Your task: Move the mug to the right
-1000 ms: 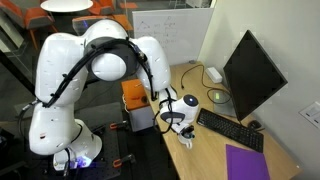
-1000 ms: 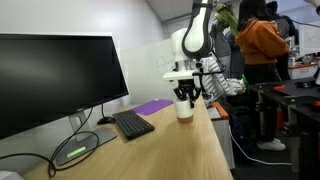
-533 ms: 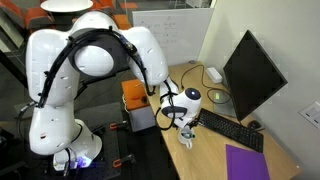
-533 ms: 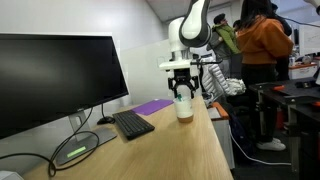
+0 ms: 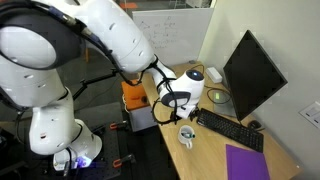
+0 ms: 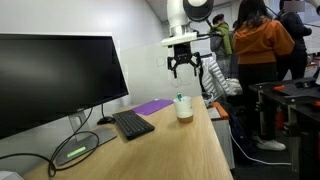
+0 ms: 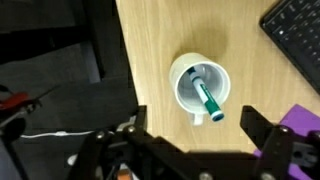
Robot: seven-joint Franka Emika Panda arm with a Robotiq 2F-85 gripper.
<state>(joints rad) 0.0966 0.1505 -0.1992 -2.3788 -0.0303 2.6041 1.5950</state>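
Observation:
The small white mug (image 5: 187, 134) stands upright on the wooden desk near its edge, beside the black keyboard's end. From above, in the wrist view, the mug (image 7: 200, 88) holds a green marker (image 7: 205, 97) and its handle points toward the camera. The same mug (image 6: 184, 108) sits alone on the desk in an exterior view. My gripper (image 5: 186, 112) hangs open well above the mug, touching nothing. In an exterior view the gripper (image 6: 183, 70) has its fingers spread, clear of the mug's rim. In the wrist view the gripper (image 7: 197, 125) shows dark fingers (image 7: 135, 122) on either side, apart.
A black keyboard (image 5: 230, 130) lies just beyond the mug, with a monitor (image 5: 250, 75) behind it. A purple sheet (image 5: 247, 162) lies near the desk's front. An orange box (image 5: 135, 100) stands off the desk. A person in orange (image 6: 262, 40) stands nearby.
The gripper has opened, let go of the green marker in the mug and risen straight above it. The mug stays standing on the desk.

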